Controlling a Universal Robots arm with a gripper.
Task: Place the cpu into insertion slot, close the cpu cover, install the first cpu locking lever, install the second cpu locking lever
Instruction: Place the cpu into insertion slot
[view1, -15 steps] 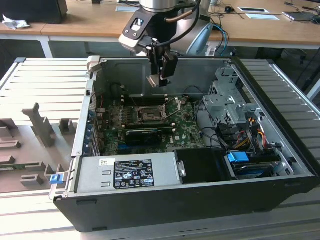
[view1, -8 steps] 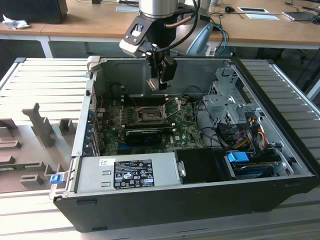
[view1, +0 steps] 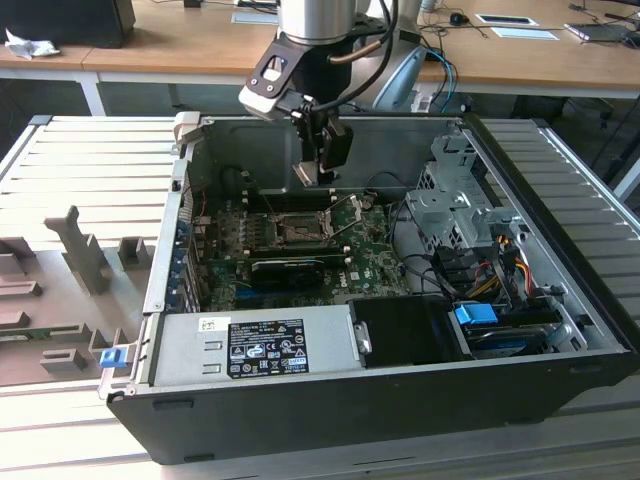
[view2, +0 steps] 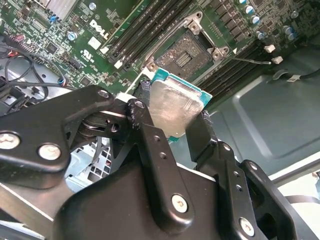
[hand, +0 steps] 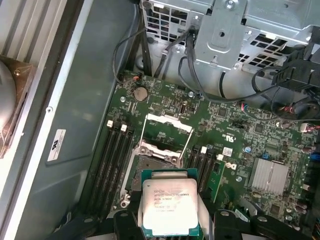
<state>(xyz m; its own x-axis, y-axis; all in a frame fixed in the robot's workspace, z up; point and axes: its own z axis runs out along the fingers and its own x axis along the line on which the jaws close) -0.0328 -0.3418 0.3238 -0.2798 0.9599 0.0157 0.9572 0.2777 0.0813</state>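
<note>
The cpu (hand: 167, 205), a small square chip with a silvery face and green edge, is clamped by its sides in my gripper (hand: 170, 222), which is shut on it. In the second wrist view the cpu (view2: 172, 107) sits between the black fingers (view2: 145, 102) of the gripper (view2: 172, 115). It hangs in the air above the green motherboard, near the insertion slot (hand: 152, 160) and apart from it. The cpu cover (hand: 167, 127) stands flipped open to the right of the slot. In the exterior view the gripper (view1: 318, 168) hovers over the insertion slot (view1: 297, 228) inside the open computer case.
A long black ridged card (view1: 295, 268) lies just in front of the slot. Black memory slots (hand: 112, 160) flank it on both sides. The power supply (view1: 255, 345), drive cage (view1: 450, 200) and loose cables (view1: 490, 270) crowd the case. A heat sink (hand: 270, 177) sits on the board.
</note>
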